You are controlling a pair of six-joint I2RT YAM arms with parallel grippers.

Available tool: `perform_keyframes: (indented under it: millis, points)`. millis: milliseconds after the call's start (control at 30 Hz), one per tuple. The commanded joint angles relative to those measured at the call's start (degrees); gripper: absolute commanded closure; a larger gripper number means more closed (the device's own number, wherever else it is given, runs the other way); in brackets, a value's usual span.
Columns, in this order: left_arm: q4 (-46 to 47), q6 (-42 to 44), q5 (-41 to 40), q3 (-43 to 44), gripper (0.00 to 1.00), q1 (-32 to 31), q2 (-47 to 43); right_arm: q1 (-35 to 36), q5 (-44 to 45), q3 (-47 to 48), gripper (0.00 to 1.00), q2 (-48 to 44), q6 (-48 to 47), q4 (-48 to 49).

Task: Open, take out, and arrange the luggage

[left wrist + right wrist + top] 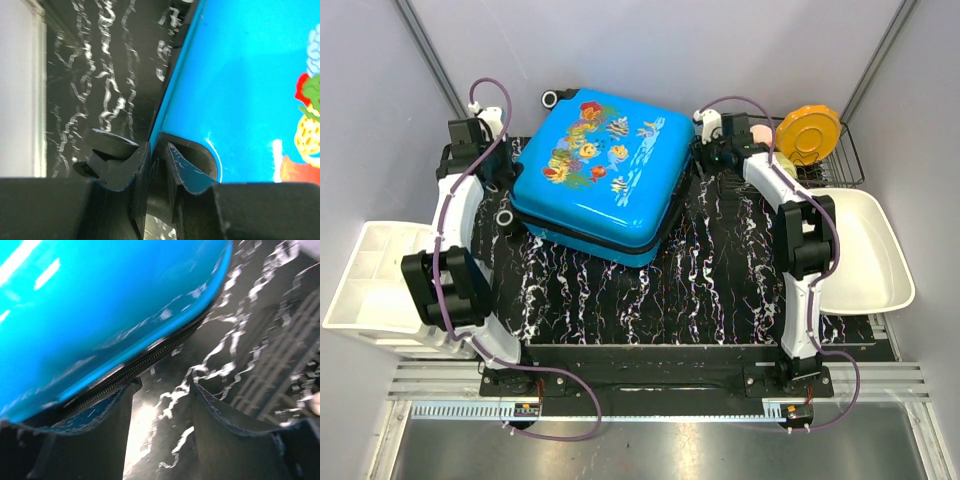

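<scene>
1. The luggage point(600, 175) lies flat and shut on the black marbled table point(710, 290), fish print up. It sits toward the far left, turned at a slant between the two arms.
2. The left arm reaches forward along the table's left edge and bends inward, so the left gripper point(503, 172) sits at the case's left side. The right arm stretches up the right side and turns in, bringing the right gripper point(705, 150) to the far right corner.
3. Only the left wrist view shows how narrow that gripper's point(157, 150) gap is. Its fingers point(137, 167) stand almost together at the black trim on the blue shell point(240, 90), with a black wheel point(107, 152) just beside them. I cannot tell whether they pinch anything.
4. Only the right wrist view shows the zip point(135, 367) running under the shell point(100, 305). The right gripper point(162, 390) stands apart with bare table between its fingers, one fingertip point(120, 395) right at the zip.
5. Farther out, a white divided bin point(370, 280) sits on the left. On the right are a white tub point(870, 250) and an orange plate point(808, 132) in a wire rack point(850, 165).
</scene>
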Motion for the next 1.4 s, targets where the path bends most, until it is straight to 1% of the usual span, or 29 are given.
perform_keyframes:
  millis: [0, 67, 100, 133, 167, 233, 267, 333, 367, 400, 433, 467, 533, 567, 633, 667, 733, 767, 833, 867, 900, 1033, 1100, 1133, 1167, 1200, 1267, 1300, 1367]
  points:
    - [-26.32, -9.0, 19.86, -8.22, 0.75, -7.5, -0.21, -1.77, 1.74, 8.88, 0.39, -2.51, -2.76, 6.63]
    - [-25.89, -9.88, 22.05, -9.01, 0.73, -7.5, -1.79, -2.39, 0.95, 9.51, 0.36, -4.36, -3.56, 5.84]
    - [-25.62, -9.8, 23.19, -9.01, 0.71, -7.5, -2.24, -2.83, 0.34, 9.25, 0.32, -6.8, -4.34, 5.4]
    - [-25.53, -9.71, 25.29, -8.84, 0.7, -7.41, -2.76, -2.92, -1.24, 7.42, 0.29, -8.22, -4.53, 5.22]
    - [-25.18, -8.67, 26.62, -8.06, 0.63, -7.32, -3.9, -3.01, -2.38, 6.09, 0.27, -9.8, -4.53, 4.78]
    - [-25.27, -7.0, 29.69, -6.91, 0.55, -7.41, -5.31, -3.27, -6.32, 1.72, 0.19, -14.72, -4.97, 4.25]
    - [-26.4, -2.81, 30.23, -4.9, 0.45, -7.24, -6.45, -3.36, -7.66, 0.29, 0.18, -16.3, -5.14, 3.21]
    - [-28.77, 2.56, 29.8, -1.91, 0.35, -6.8, -6.9, -3.27, -10.99, -3.39, 0.13, -20.7, -4.71, 2.23]
    - [-32.35, 9.73, 29.8, 2.11, 0.3, -5.66, -6.38, -3.27, -11.79, -4.54, 0.12, -22.02, -4.36, 1.27]
    - [-34.3, 13.63, 29.62, 4.24, 0.22, -4.78, -5.76, -3.27, -12.58, -5.69, 0.12, -24.55, -4.0, 0.74]
    - [-36.58, 18.37, 30.23, 6.69, 0.2, -3.99, -5.06, -3.27, -14.33, -7.96, 0.11, -25.8, -4.0, 0.21]
    - [-41.91, 28.42, 30.06, 11.68, 0.18, -2.59, -3.31, -3.27, -15.04, -9.2, 0.1, -26.94, -4.26, -0.66]
    - [-46.6, 37.71, 28.67, 16.1, 0.15, -1.7, -1.55, -3.19, -16.01, -12.8, 0.09, -30.2, -4.7, -1.37]
    - [-49.41, 44.62, 27.78, 18.82, 0.14, -1.52, -0.41, -3.27, -16.11, -13.95, 0.09, -31.25, -4.7, -1.98]
    - [-52.06, 51.17, 27.16, 20.16, 0.13, -1.43, 0.39, -3.19, -16.37, -16.59, 0.09, -33.62, -4.79, -2.69]
    - [-54.16, 57.38, 27.42, 19.82, 0.12, -1.43, 0.48, -3.19, -16.54, -17.38, 0.08, -34.5, -4.97, -3.13]
    - [-54.45, 62.51, 27.95, 17.37, 0.11, -1.52, -0.22, -3.19, -17.24, -19.4, 0.09, -36.53, -5.32, -3.66]
    - [-52.27, 65.15, 28.04, 13.87, 0.11, -1.7, -1.35, -3.19, -17.25, -19.93, 0.08, -37.14, -5.67, -4.27]
    - [-48.84, 65.87, 26.21, 10.43, 0.11, -2.75, -2.67, -3.19, -17.16, -21.25, 0.08, -38.55, -5.93, -4.27]
    - [-45.69, 66.66, 25.5, 7.8, 0.11, -3.19, -2.77, -3.19, -17.07, -21.51, 0.08, -38.82, -5.85, -4.62]
    - [-44.88, 67.54, 25.14, 6.73, 0.11, -3.54, -2.86, -3.19, -17.16, -21.87, 0.08, -39.34, -5.85, -4.8]
    - [-37.42, 68.42, 21.11, 2.24, 0.11, -6.52, -1.72, -3.27, -18.04, -22.66, 0.08, -40.57, -5.5, -5.42]
    - [-34.95, 68.08, 20.04, 0.4, 0.15, -7.32, -1.19, -3.27, -18.21, -23.1, 0.08, -41.54, -5.67, -5.85]
    - [-32.93, 67.38, 18.56, -0.05, 0.17, -8.02, -0.67, -3.27, -18.13, -23.27, 0.09, -41.89, -5.76, -6.03]
    - [-32.91, 67.11, 18.37, 0.04, 0.21, -8.11, -0.49, -3.27, -17.95, -23.54, 0.09, -42.85, -5.93, -6.21]
    - [-32.91, 66.76, 18.46, 0.13, 0.31, -8.11, -0.57, -3.27, -17.86, -24.41, 0.09, -43.47, -6.11, -6.21]
    - [-33.96, 66.14, 19.33, 0.65, 0.46, -8.12, -1.8, -3.27, -17.78, -25.64, 0.09, -45.57, -6.72, -6.12]
    - [-34.32, 65.97, 19.86, 0.65, 0.58, -7.94, -2.67, -3.27, -17.86, -27.21, 0.09, -46.46, -6.81, -6.12]
    - [-34.85, 64.65, 23.01, 0.48, 0.74, -6.63, -5.83, -3.27, -17.78, -28.98, 0.1, -48.91, -6.73, -6.12]
